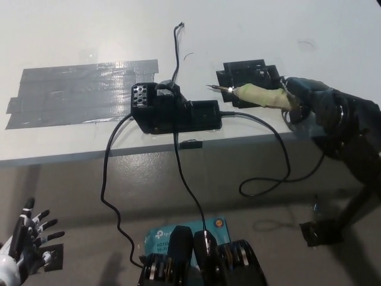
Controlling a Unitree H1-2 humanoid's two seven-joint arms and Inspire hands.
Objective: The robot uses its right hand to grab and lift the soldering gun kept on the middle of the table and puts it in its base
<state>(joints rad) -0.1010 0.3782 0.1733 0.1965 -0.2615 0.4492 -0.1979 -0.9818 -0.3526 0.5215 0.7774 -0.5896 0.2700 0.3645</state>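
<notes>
Right hand [315, 104], black, entering from the right edge of the frame: I log it closed around the rear end of the soldering gun [262, 96], fingers wrapped over the pale taped handle. Soldering gun: lies nearly level at right of centre, metal tip pointing toward the left of the frame, handle running back into the hand. Its tip sits over the left edge of a black flat mount [247, 72] at upper right of centre on the table [238, 30]. Black cord [280, 161] drops from the gun area over the table's front edge and loops below it.

Right arm: forearm slants down toward the lower right of the frame, wrist just past the table edge.

Base [172, 110]: black unit at centre of the frame, perforated block at its left end; I see nothing seated in it.

Left hand [27, 238], white, lower left corner: fingers spread, holding nothing.

Grey tape patch [83, 89]: upper left of the table.
</notes>
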